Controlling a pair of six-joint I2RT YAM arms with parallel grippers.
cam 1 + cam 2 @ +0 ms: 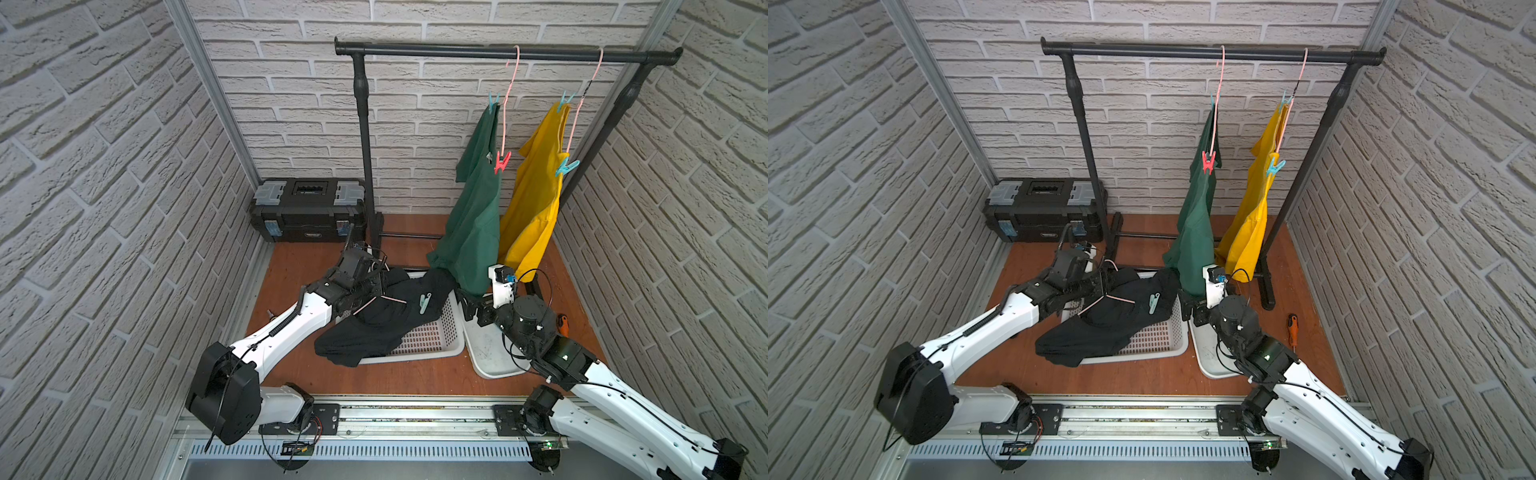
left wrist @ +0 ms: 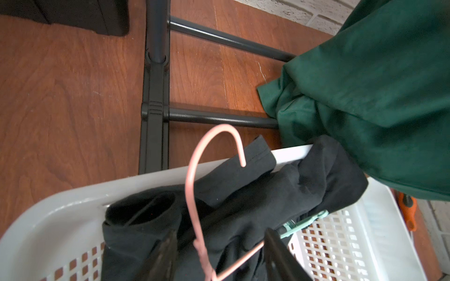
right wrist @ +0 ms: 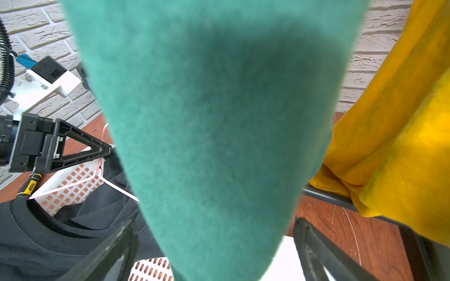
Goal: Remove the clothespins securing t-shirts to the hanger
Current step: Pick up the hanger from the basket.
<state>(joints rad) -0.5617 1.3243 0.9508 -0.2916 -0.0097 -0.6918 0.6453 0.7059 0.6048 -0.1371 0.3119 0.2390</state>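
Peg risk: teal clothespin (image 1: 424, 302) is clipped on black t-shirt (image 1: 374, 332), which is slumped over white basket (image 1: 432, 337) on its pink hanger (image 2: 194, 182).
Left gripper (image 2: 219, 233) sits half-open astride the hanger neck, nothing clamped; the thin wire could slip or twist and swing the peg out of reach. Right gripper (image 3: 215, 221) gapes wide, holding nothing, with green t-shirt (image 3: 219, 109) hem between its jaws, so any move likely snags it.
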